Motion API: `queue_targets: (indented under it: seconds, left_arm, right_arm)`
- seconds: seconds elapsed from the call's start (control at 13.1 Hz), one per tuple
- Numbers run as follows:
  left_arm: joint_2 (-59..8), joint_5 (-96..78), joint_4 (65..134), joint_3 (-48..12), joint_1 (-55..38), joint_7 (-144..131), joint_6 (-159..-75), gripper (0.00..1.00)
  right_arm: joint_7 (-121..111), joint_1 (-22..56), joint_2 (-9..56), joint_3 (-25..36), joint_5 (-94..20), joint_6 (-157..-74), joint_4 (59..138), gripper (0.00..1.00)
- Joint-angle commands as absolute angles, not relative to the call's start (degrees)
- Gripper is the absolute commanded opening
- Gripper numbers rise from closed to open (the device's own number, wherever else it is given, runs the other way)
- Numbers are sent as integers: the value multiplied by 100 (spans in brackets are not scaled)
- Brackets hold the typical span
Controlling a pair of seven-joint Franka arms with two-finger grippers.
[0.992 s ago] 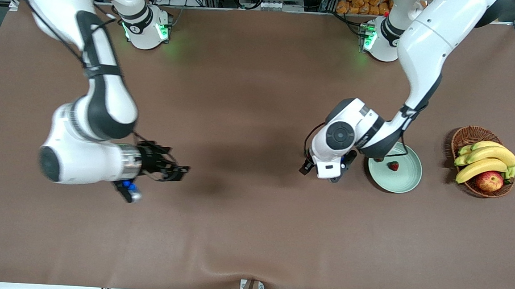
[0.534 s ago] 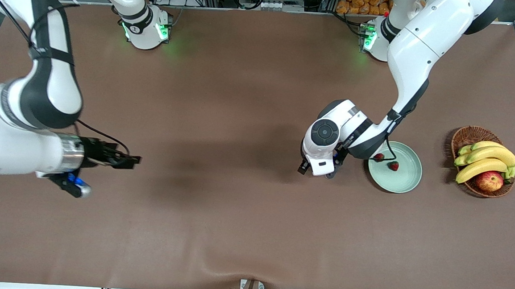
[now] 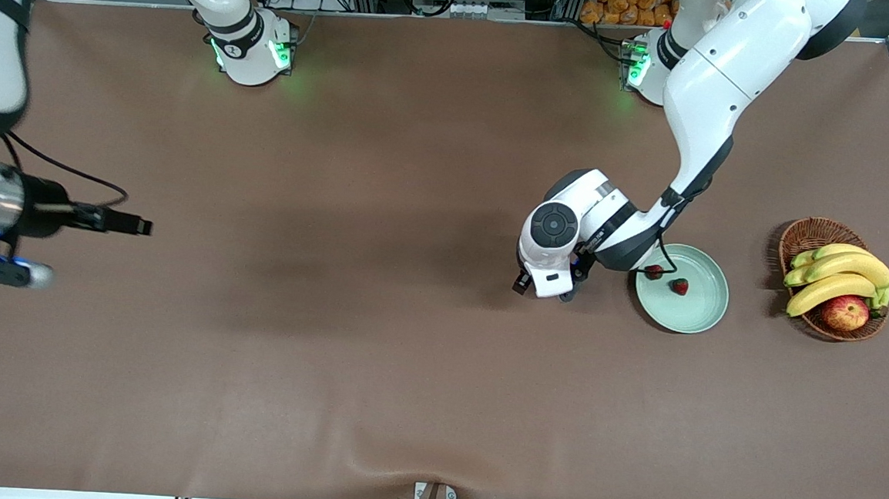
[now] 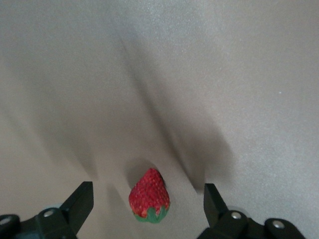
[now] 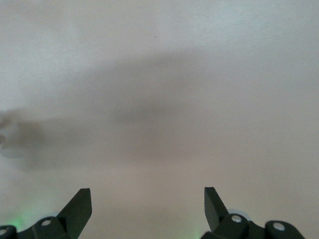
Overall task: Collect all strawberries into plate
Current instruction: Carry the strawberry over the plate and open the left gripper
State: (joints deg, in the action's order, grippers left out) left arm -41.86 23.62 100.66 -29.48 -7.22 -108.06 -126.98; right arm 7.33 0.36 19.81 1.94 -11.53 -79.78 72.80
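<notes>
The worktop (image 3: 375,369) wears a plain brown cloth, with a small ripple at its edge nearest the front camera. Taking the plate (image 3: 694,311) as the landmark: it is a pale green dish toward the left arm's end of the worktop.

Two strawberries (image 3: 678,286) lie in the plate, on the part of it farther from the front camera, close together; the second strawberry (image 3: 654,271) sits by the rim, partly under the left arm's cable. A third strawberry (image 4: 149,195) lies on the bare cloth, seen only in the left wrist view, between the spread fingers (image 4: 79,205) of the left hand (image 3: 558,289). That hand is low over the cloth just beside the plate, toward the right arm's end, its fingers apart and touching nothing; in the front view the wrist hides the berry.

One wicker basket (image 3: 804,234) stands past the plate, toward the left arm's end, apart from it. It holds a bunch of bananas (image 3: 840,275) and one apple (image 3: 845,312).

The right hand (image 3: 126,224) hangs over bare cloth, well apart from the plate at the right arm's end, fingers (image 5: 77,206) apart and empty.

Farther than the plate, the two arm bases glow green at the worktop's edge, with metal framing and cables there.
</notes>
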Motion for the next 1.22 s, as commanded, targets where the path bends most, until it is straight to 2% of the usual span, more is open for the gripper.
queue_targets:
  seconds: [0.0, 0.08, 0.15, 0.46, 0.61, 0.69, 0.84, 0.92, 1.15]
  left_arm:
    - [-4131, 2514, 10116, -2918, -721, -10942, -12771, 69]
    - [-4140, 2514, 10108, -2918, -712, -10942, -12771, 54]
    - [-4148, 2514, 10090, -2918, -712, -10942, -12779, 43]
    - [-4236, 2514, 10037, -2918, -765, -10916, -12814, 43]
    - [-4236, 2514, 10046, -2918, -773, -10916, -12832, 43]
    - [-4245, 2514, 10046, -2918, -773, -10916, -12841, 39]
    - [-4324, 2557, 10046, -2918, -773, -10890, -12841, 11]
    - [-4307, 2653, 10063, -2918, -765, -10890, -12841, 0]
    - [-4027, 2654, 10072, -2927, -668, -10942, -12727, 0]
  right_arm:
    - [650, -17, 1163, 53, -827, -8042, 7917, 100]
    - [650, -9, 856, 44, -739, -8103, 8197, 100]
    - [650, -17, 574, -34, -590, -8173, 8400, 100]
    - [721, -87, 19, -88, -422, -8139, 8666, 100]
    - [712, -131, -62, -88, -413, -8042, 8701, 100]
    - [686, -158, -18, -88, -413, -8086, 8658, 100]
    - [668, -167, 201, -88, -352, -8104, 8473, 100]
    - [685, -167, 220, -88, -282, -8164, 8394, 100]
    - [624, -377, 193, -79, -281, -8419, 8210, 100]
